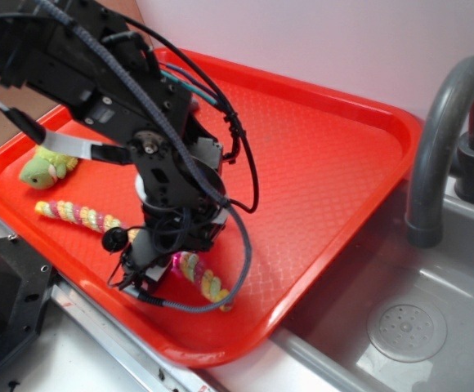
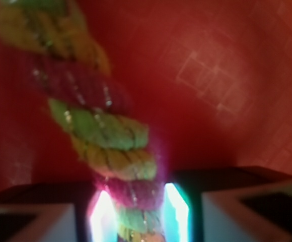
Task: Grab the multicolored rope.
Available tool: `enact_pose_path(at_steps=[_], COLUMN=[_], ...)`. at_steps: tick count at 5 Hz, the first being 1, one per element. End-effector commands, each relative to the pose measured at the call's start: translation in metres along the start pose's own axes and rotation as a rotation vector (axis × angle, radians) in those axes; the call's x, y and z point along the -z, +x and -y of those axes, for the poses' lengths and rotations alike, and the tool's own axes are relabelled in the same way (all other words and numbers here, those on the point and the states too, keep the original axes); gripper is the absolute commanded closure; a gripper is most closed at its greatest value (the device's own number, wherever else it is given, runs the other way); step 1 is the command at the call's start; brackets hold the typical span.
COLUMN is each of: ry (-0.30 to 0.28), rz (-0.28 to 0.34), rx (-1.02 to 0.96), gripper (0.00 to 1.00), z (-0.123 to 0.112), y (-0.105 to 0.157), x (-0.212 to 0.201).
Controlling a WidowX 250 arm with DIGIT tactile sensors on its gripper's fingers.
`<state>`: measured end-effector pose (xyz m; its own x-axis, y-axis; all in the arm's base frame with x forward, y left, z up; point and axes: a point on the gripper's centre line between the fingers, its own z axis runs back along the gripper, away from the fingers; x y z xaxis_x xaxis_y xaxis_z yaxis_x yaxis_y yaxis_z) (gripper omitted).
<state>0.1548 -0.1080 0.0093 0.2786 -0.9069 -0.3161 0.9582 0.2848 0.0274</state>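
The exterior view hides the gripper [image 1: 165, 269] tips behind the arm, but the wrist view shows its fingers [image 2: 103, 214] clenched around the multicolored rope [image 2: 111, 146] on the red tray [image 1: 327, 163].

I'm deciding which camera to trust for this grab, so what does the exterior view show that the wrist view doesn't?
Only the exterior view shows the green plush toy, the grey faucet, the sink and the rope's full length.

Only the wrist view shows the rope running between the gripper's two fingers, one on each side.

Both show the multicolored rope lying on the red tray.
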Motion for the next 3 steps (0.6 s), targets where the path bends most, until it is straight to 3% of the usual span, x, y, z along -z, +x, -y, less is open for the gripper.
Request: enact_pose_path(at_steps=[1,2,3], ry=[0.001,0.032,0.016], rz=[0.027,0.088,0.151], rx=[-0.129,-0.295,-0.466], gripper=[1.00,1.00,1.00], z=[-0.003,-0.029,-0.046], y=[-0.007,-0.024,-0.044], x=[-0.008,-0.050,-0.096])
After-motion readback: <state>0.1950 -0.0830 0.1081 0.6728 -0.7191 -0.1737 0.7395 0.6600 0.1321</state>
